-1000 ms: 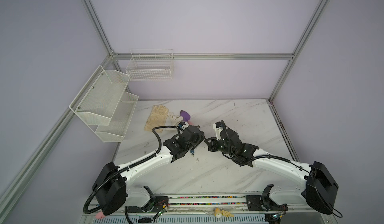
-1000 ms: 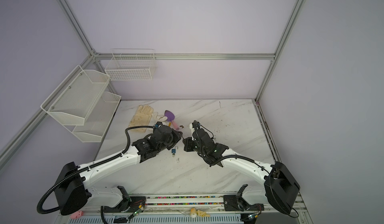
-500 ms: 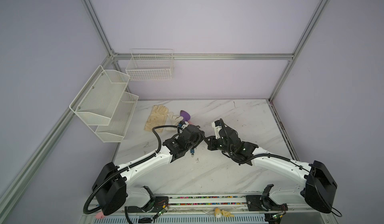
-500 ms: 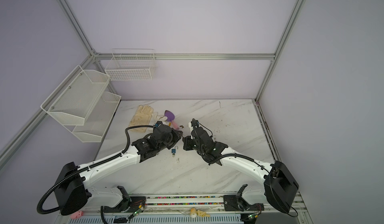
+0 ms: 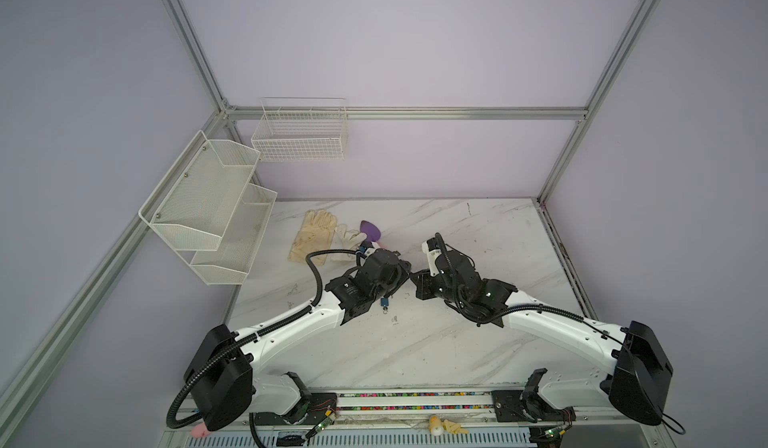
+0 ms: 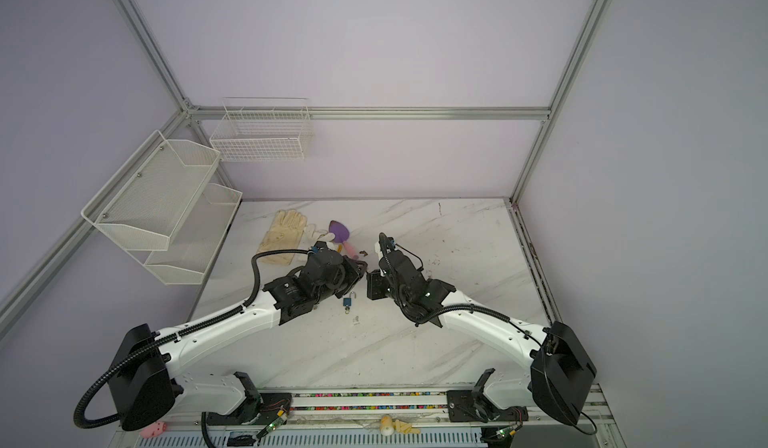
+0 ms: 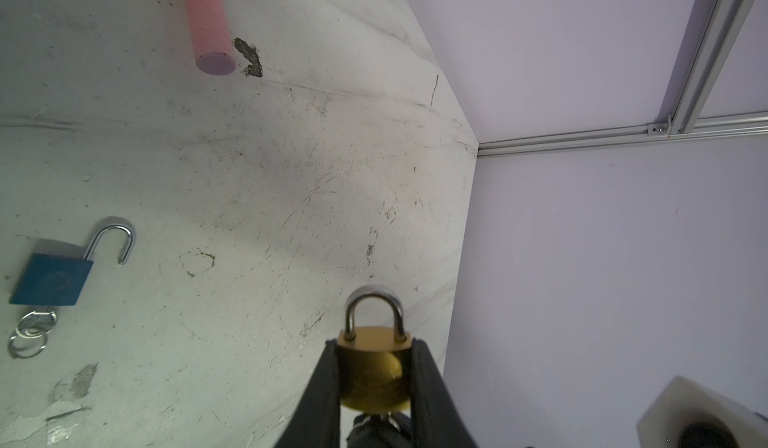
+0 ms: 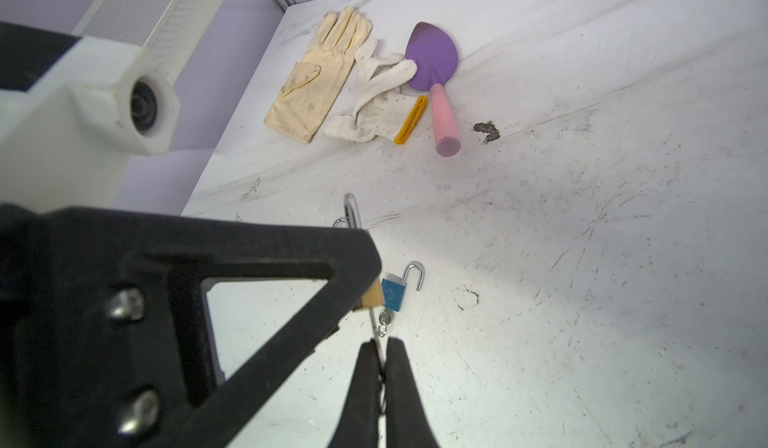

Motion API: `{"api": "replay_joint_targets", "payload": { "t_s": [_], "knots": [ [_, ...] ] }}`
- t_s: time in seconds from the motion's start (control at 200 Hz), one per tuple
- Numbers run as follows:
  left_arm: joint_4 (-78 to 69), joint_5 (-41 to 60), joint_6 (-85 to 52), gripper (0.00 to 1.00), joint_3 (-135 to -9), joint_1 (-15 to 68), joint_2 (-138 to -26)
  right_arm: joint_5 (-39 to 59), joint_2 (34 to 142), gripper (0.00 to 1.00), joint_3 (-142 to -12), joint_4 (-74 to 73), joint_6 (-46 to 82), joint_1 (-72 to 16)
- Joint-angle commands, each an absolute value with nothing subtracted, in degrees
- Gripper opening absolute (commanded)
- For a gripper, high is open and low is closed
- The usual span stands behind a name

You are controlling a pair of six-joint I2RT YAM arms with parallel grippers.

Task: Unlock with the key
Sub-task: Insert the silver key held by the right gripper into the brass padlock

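Brass padlock (image 7: 372, 367) sits clamped in left fingers (image 7: 320, 396), right fingers (image 8: 365, 383) pinch key (image 8: 373, 323); stamp on blue padlock (image 7: 52, 280) illegible.

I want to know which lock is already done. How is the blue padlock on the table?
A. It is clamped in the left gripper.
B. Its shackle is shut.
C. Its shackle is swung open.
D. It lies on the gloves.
C: the blue padlock lies free on the table, and one end of its shackle is out of the body.
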State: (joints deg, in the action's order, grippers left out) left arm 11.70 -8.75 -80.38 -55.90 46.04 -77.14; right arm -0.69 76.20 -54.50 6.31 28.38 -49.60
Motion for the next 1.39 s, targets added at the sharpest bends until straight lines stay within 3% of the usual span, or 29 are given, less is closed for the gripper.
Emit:
{"api": "replay_joint_targets", "payload": {
  "t_s": [0.0, 0.475, 0.975, 1.39],
  "knots": [
    [17.40, -4.31, -80.08, 0.01, -56.01, 46.83, -77.19, -0.60, 74.40, 0.00, -57.75, -3.02, 28.87, -49.35],
    [17.85, -1.64, -78.66, 0.00, -56.45, 50.69, -73.88, 0.84, 73.83, 0.00, -59.06, -5.63, 30.72, -49.36],
    [9.77, -1.67, -80.50, 0.01, -49.04, 50.00, -70.98, 19.20, 70.66, 0.00, -55.49, -17.73, 46.04, -48.39],
    [7.58, -4.16, -80.02, 0.02, -47.67, 48.43, -67.97, 21.87, 69.82, 0.00, -50.32, -24.03, 55.36, -47.16]
  ]
}}
